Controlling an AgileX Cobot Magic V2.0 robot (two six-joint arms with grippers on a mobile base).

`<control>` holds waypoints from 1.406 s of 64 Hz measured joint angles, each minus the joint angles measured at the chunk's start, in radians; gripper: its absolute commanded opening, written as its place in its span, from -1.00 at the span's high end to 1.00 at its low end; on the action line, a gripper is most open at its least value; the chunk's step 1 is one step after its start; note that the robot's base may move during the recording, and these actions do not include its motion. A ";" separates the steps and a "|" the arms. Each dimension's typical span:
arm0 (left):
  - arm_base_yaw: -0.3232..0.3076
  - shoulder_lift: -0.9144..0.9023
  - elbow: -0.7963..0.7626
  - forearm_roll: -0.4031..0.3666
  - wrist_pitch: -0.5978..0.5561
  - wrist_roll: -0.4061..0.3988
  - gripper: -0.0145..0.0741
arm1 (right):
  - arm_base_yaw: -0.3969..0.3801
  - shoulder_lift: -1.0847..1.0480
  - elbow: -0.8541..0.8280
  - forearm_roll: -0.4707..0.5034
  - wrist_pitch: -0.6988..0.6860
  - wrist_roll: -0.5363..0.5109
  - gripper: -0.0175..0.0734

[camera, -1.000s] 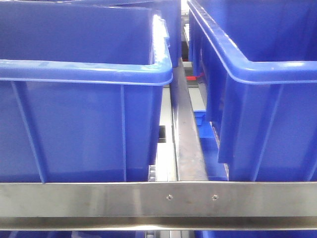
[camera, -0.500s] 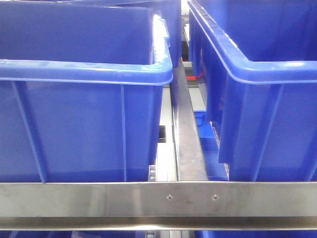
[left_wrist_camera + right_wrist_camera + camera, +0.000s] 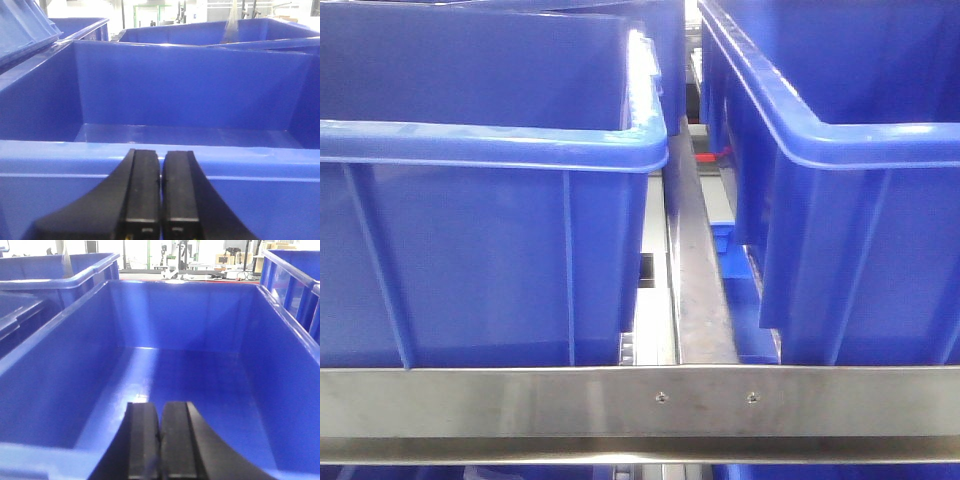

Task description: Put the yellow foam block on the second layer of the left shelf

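The yellow foam block is not in any view. My left gripper is shut and empty, its black fingers pressed together just in front of the near rim of a blue bin whose floor is bare. My right gripper is shut and empty, above the near rim of another blue bin whose floor is also bare. In the front view neither gripper shows; a left blue bin and a right blue bin stand on the shelf behind a steel rail.
A steel divider bar runs back between the two bins. More blue bins stand behind and beside in the left wrist view and the right wrist view. A slice of a lower shelf layer shows under the rail.
The front view has barely shifted. Nothing else has visibly changed.
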 measured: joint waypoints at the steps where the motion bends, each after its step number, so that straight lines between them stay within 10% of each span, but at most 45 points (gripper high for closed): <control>1: 0.000 0.000 0.000 0.000 0.000 0.000 0.39 | -0.003 -0.006 0.005 0.004 0.000 0.000 0.50; 90: 0.000 0.000 0.000 0.000 0.000 0.000 0.39 | -0.033 -0.241 0.111 0.056 0.070 -0.049 0.50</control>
